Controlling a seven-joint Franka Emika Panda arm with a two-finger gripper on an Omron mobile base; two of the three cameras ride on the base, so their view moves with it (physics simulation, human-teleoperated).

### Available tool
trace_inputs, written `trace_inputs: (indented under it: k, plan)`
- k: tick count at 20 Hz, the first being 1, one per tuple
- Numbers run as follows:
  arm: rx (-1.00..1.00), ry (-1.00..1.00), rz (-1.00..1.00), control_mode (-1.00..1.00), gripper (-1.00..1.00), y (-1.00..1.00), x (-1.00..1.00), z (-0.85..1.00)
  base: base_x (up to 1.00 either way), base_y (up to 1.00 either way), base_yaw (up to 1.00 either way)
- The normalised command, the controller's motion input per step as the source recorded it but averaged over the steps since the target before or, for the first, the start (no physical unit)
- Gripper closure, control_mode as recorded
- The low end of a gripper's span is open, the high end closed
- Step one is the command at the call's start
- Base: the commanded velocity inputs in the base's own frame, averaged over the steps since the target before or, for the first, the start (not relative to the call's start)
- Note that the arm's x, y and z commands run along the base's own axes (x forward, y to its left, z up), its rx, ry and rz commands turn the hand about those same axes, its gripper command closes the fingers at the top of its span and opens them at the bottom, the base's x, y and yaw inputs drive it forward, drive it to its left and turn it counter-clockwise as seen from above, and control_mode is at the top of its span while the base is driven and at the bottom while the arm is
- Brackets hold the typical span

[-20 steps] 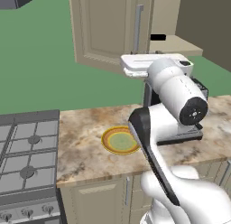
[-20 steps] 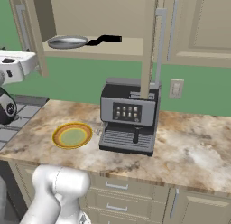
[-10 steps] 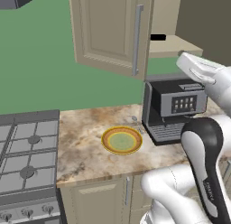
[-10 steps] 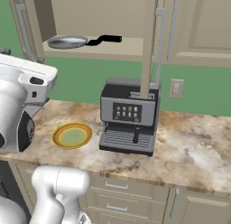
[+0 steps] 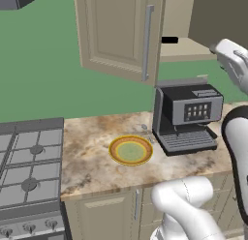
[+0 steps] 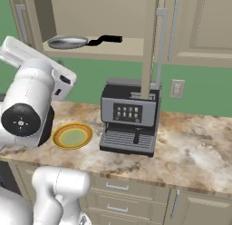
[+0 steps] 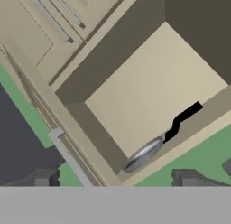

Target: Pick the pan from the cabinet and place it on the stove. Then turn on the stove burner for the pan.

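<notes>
Pan (image 6: 68,42), shallow round silvery metal, crooked black handle.

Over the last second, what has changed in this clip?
The arm swung across the counter from the left side toward the right and lifted; nothing was grasped. The pan stays on the cabinet shelf, the plate and coffee machine unmoved.

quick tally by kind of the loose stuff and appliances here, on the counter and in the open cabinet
pan: 1, on the open cabinet shelf
plate: 1, on the counter
coffee machine: 1, on the counter
stove: 1
total: 4
</notes>
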Motion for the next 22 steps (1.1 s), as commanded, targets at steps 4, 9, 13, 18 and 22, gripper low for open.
trace_inputs:
  k: [4,9,13,18,22]
  plan:
    - [0.27,0.32,0.16,-1.0,-1.0,-0.06,0.63,-0.07,0.0,0.0,0.0]
    - [0.08,0.26,0.21,-1.0,-1.0,0.0,0.59,-0.1,0.0,0.0,0.0]
    - [0.1,0.23,0.2,-1.0,-1.0,0.0,0.6,-0.11,0.0,0.0,0.0]
    - [0.1,0.2,0.16,-1.0,-1.0,0.16,0.56,-0.1,0.0,0.0,0.0]
    - [0.05,0.14,0.08,-1.0,-1.0,0.43,0.49,-0.2,0.0,0.0,0.0]
